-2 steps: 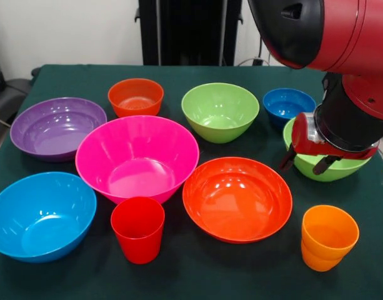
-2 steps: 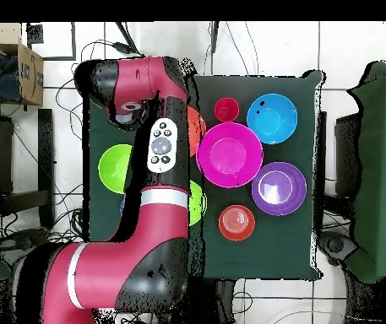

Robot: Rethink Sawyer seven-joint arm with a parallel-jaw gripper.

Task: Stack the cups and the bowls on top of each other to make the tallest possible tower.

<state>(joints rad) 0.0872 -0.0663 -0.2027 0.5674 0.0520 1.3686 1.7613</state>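
nearest the camera stand the red cup [image 1: 138,229] and the orange cup [image 1: 328,237], both upright on the dark green tabletop [image 1: 197,275] and well apart, with the large orange-red bowl [image 1: 237,198] between them. the orange cup shows a second rim lower down, as if two are nested, though i cannot tell for sure. the light blue bowl [image 1: 41,214] sits at the left edge, near the red cup. just behind the red cup is the large pink bowl [image 1: 137,157], its rim close beside the orange-red one. behind these lie the purple bowl [image 1: 57,127], a small orange-red bowl [image 1: 135,96], a lime green bowl [image 1: 220,111] and a small blue bowl [image 1: 288,104]. every bowl rests open side up and alone; no tower stands yet. a second lime green bowl [image 1: 325,164] at the right is partly covered by the red and black arm [image 1: 341,37]. the hand [image 1: 307,161] hangs in front of that bowl, its two dark fingers [image 1: 287,158] spread apart and pinching nothing.
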